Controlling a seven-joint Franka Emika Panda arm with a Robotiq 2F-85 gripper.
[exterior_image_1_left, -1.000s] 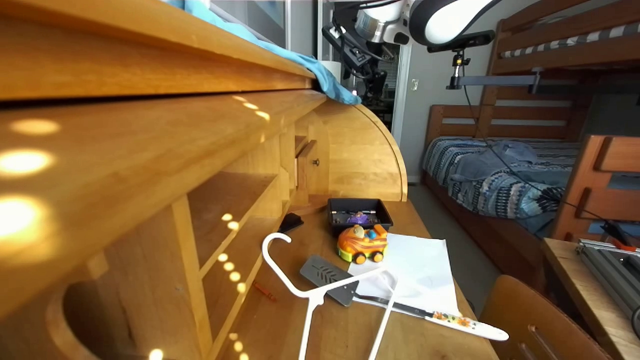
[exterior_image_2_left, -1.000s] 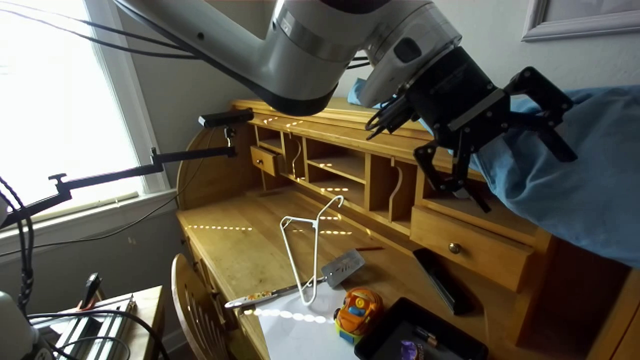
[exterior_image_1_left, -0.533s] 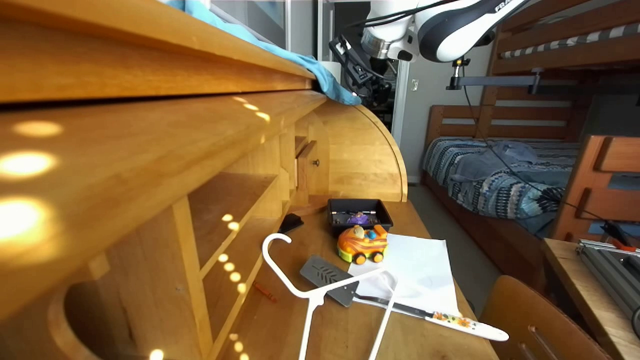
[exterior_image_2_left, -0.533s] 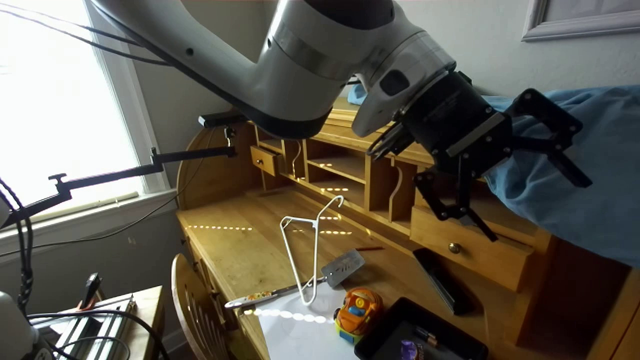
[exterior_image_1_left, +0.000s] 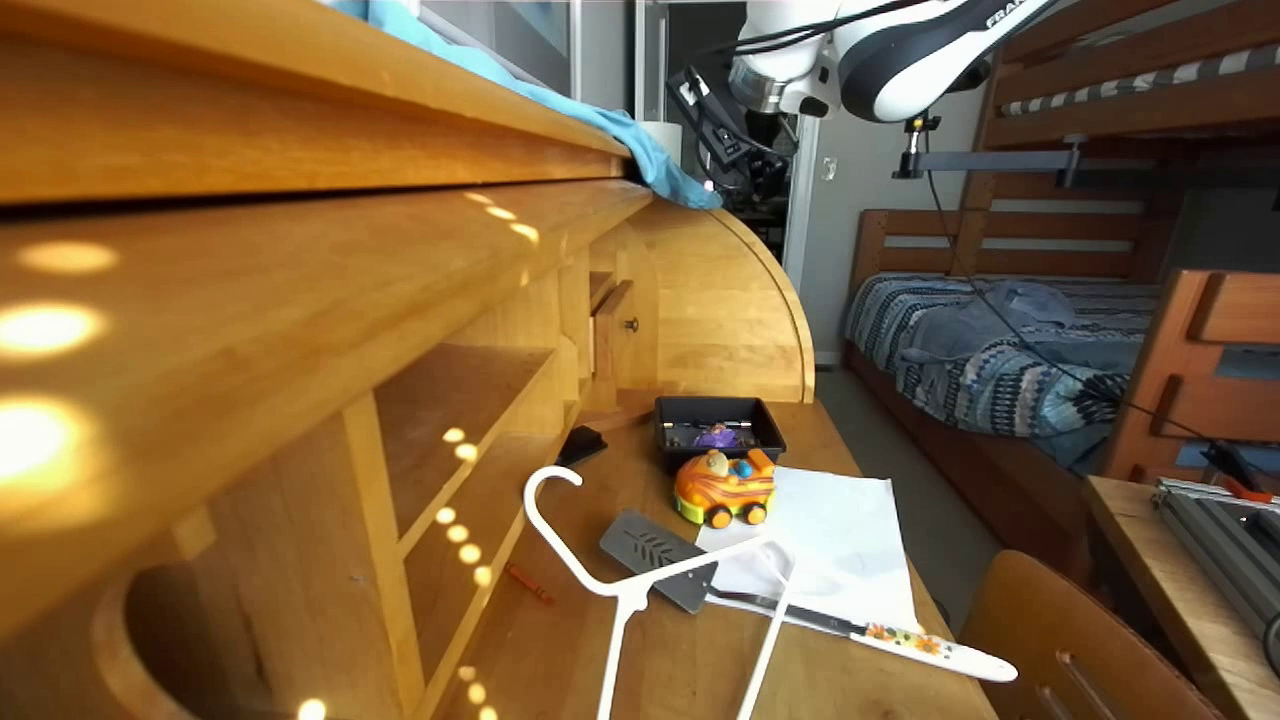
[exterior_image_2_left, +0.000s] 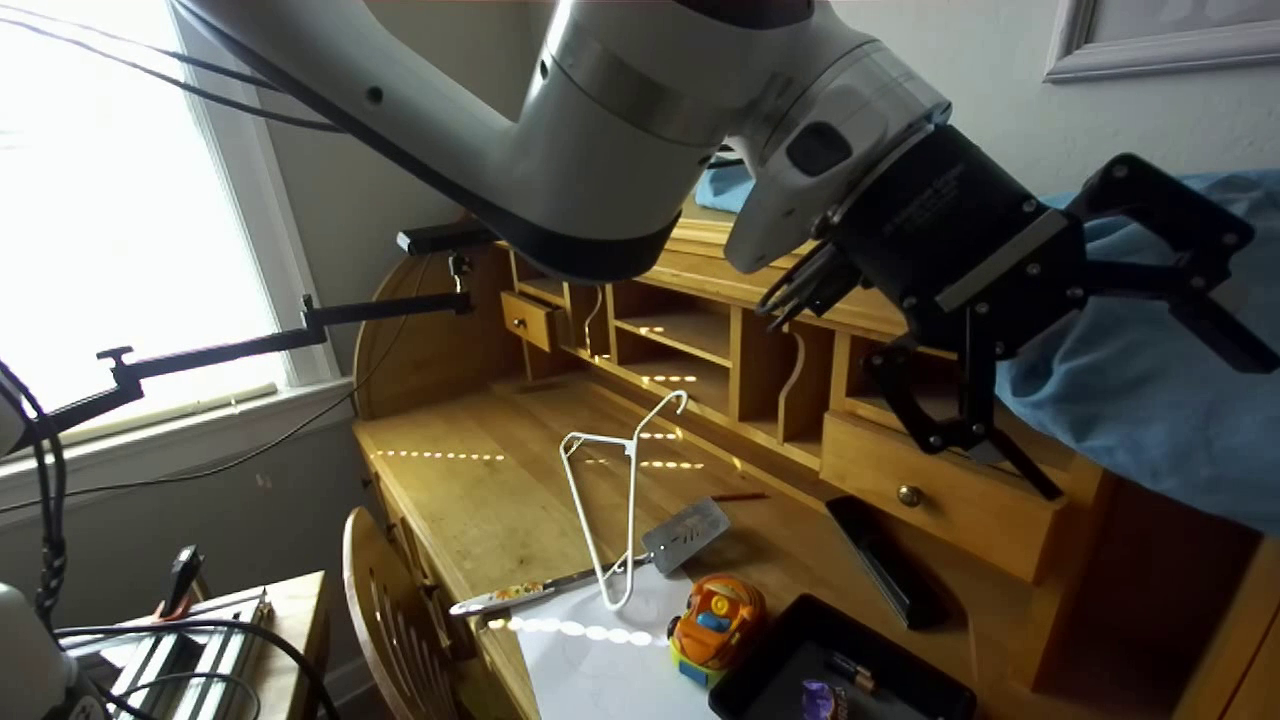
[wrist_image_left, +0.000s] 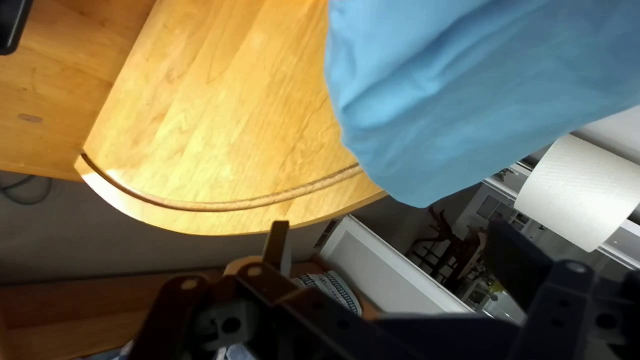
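Gripper (exterior_image_2_left: 1165, 430) has shifted rightward in an exterior view since the earlier frame. It is spread wide, holding nothing, near the blue cloth (exterior_image_2_left: 1200, 470) draped over the end of the desk (exterior_image_2_left: 470, 500). Handling, as judged: light, soft, limp; grip a fold at the loose hanging edge. Lower down, off to one side: tray (exterior_image_2_left: 890, 648) and toy (exterior_image_2_left: 720, 620). In an exterior view, the hanger (exterior_image_1_left: 627, 593) crosses in front of the spatula (exterior_image_1_left: 632, 535), well apart from the cloth. In the wrist view, the cloth overlaps the side panel (wrist_image_left: 225, 125), with a roll (wrist_image_left: 575, 195) beside it; both may restrict access.

A window (exterior_image_2_left: 100, 200) glows near the wooden desk (exterior_image_2_left: 480, 500) (speckled with light (exterior_image_2_left: 438, 455)).
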